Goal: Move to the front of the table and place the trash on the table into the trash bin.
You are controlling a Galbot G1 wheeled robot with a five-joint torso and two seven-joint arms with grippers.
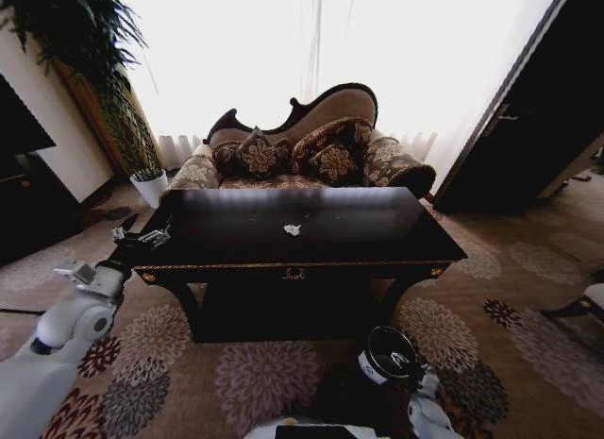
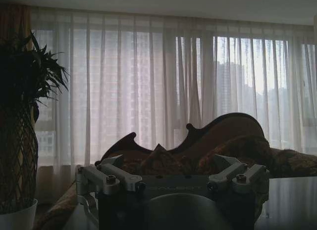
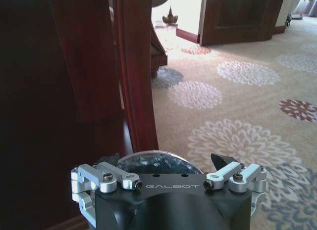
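Note:
The dark glossy table stands straight ahead, its gold emblem facing me. A white paper wad, the trash, lies near the middle of the top, with a few tiny pale bits behind it. My left gripper hovers open at the table's front left corner; in the left wrist view the left gripper has nothing between its fingers. The black trash bin with its white label sits low at my right. My right gripper is open right beside it. The bin's rim shows just beyond the right gripper.
A patterned sofa with cushions stands right behind the table under bright curtains. A potted plant in a white pot is at the back left, dark furniture at the left wall, a dark door at the right. Flowered carpet lies around the table.

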